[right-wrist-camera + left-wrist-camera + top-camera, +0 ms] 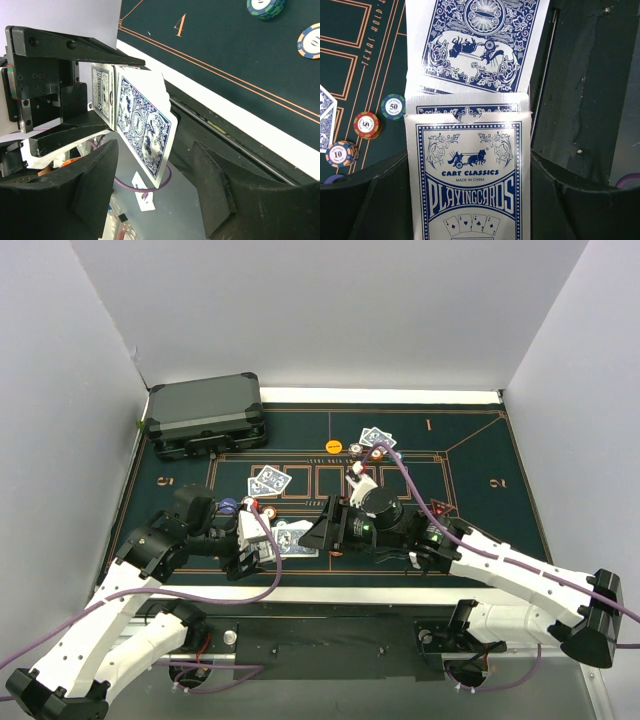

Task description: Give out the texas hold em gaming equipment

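My left gripper (468,155) is shut on a blue-and-white playing card box (470,180), seen from above at the mat's near edge (292,538). Several loosely fanned blue-backed cards stick out of the box's open top. My right gripper (155,185) faces the box with its jaws open on either side of those cards (142,127); neither finger touches them. Two small fans of blue-backed cards (268,480) (378,437) lie on the green mat. Poker chips sit beside them: an orange one (334,446), a teal one (393,106), a red one (366,125) and an orange-and-blue one (341,153).
A dark grey hard case (207,415) lies shut at the mat's far left corner. The green Texas hold'em mat (470,470) covers the table, with white walls around it. Two more chips (265,7) (311,41) lie beyond my right gripper.
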Tool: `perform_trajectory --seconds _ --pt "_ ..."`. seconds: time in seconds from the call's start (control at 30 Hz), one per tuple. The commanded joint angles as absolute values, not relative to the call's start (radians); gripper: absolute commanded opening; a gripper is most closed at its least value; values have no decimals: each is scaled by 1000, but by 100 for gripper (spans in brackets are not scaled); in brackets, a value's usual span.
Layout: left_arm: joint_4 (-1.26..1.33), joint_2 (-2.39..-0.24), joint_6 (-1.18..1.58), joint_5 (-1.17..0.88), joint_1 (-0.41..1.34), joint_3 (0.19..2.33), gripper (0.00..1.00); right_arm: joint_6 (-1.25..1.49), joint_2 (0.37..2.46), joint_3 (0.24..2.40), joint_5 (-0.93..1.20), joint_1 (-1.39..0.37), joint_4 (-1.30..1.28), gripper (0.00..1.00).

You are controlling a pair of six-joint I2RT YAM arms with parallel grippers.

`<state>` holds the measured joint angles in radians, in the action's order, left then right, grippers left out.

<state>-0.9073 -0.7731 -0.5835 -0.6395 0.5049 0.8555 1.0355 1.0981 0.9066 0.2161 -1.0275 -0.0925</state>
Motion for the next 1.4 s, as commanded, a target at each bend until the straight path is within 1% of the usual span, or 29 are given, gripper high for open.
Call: perform_trajectory --seconds 0.0,0.17,0.23,0.53,0.97,1.23,1.37 --pt "-850 -764 -575 -669 509 876 0 1075 1097 873 203 -1039 -26 54" --pt "-847 -764 -575 -667 509 873 0 1089 1058 844 184 -1039 -23 43" --pt "-844 -764 -574 -669 509 871 0 1097 1057 835 179 -1038 -25 41" --pt "-842 -756 -571 -667 509 868 0 1106 1016 819 170 -1039 -40 34" --pt "-844 -750 -572 -669 509 864 0 1118 1012 822 213 -1037 -40 26" --pt "-844 -752 -574 -670 508 864 0 1111 1009 833 256 -1039 -77 27" --pt "-844 -752 -574 -667 509 862 0 1108 1002 833 258 -1045 -90 26"
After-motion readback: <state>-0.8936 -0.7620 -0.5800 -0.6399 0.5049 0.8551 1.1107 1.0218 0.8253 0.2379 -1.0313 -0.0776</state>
